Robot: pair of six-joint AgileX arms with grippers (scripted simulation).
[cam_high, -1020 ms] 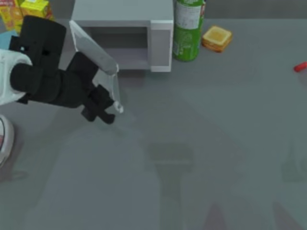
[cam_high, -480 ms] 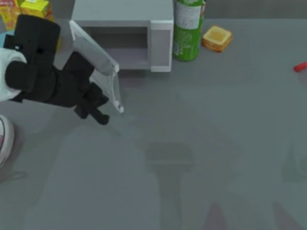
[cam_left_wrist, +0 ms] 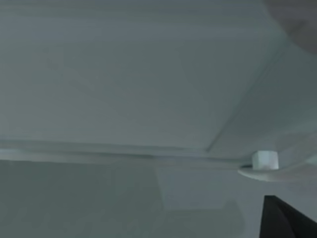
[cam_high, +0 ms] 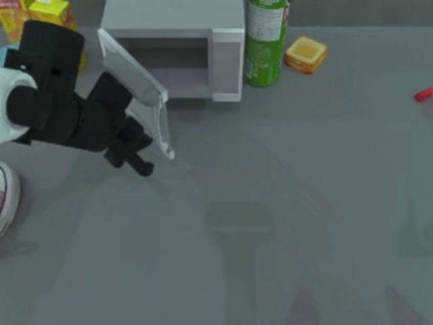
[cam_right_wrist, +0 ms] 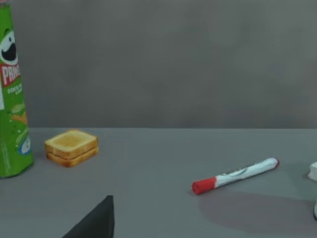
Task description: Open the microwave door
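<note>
Green can point(cam_high: 266, 42): stands upright near the far edge of the tabletop point(cam_high: 304, 203), about midway along it.
Toast point(cam_high: 305, 54): two stacked golden slices lying flat just beside the can, toward the right edge.
Red-capped marker point(cam_right_wrist: 235, 176): lies flat at the right edge; only its red tip shows from above.
Yellow boxes point(cam_high: 34, 13): packed together in the far-left corner.
White round object point(cam_high: 5, 196): at the left edge, cut off by the frame.

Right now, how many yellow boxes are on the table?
2, both at the table's far left corner, side by side: one yellow box at the edge, the other yellow box beside the microwave. The left arm hides parts; more may be hidden.
</note>
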